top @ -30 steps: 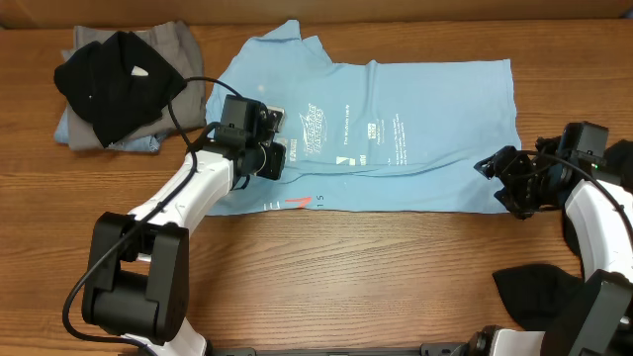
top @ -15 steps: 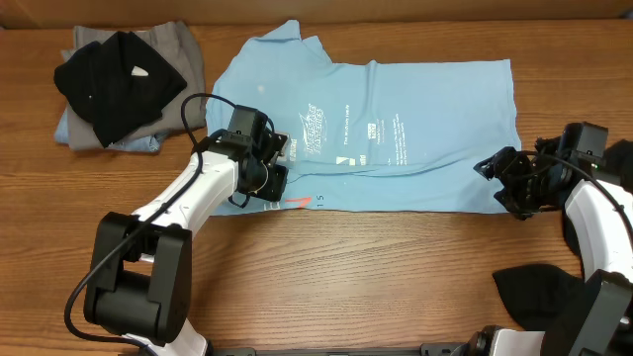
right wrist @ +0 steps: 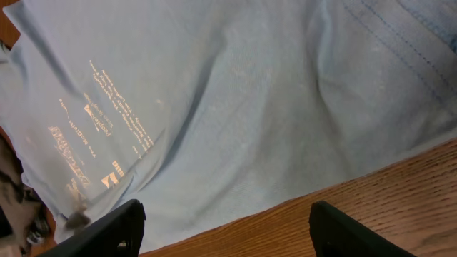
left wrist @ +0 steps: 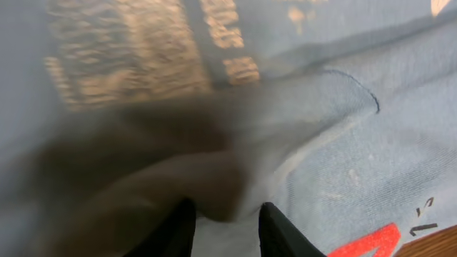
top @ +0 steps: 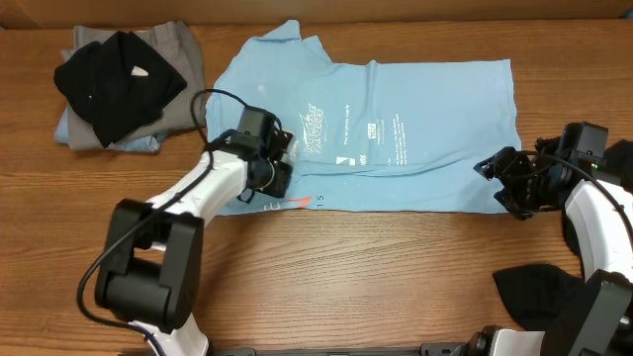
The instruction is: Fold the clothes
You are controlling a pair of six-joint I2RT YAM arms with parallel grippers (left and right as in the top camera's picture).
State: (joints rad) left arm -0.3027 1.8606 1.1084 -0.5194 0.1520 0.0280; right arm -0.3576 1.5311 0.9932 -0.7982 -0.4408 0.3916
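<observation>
Centrally, one sky-blue T-shirt (top: 415, 138) lies flat on the table (top: 396, 267); one stack of clothes (top: 119, 84) sits far left. Of two arms, the left gripper (top: 277, 168) reaches onto the shirt beside its print, jaws narrowly parted, grip unclear; the right gripper (top: 502, 185) hovers spread at its right edge.

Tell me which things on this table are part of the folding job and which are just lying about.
Job: light blue T-shirt, spread flat; black garment, grey garment and pale blue garment piled at the far left.
Lying about: black heap at the near right edge, possibly more clothing, unclear.
</observation>
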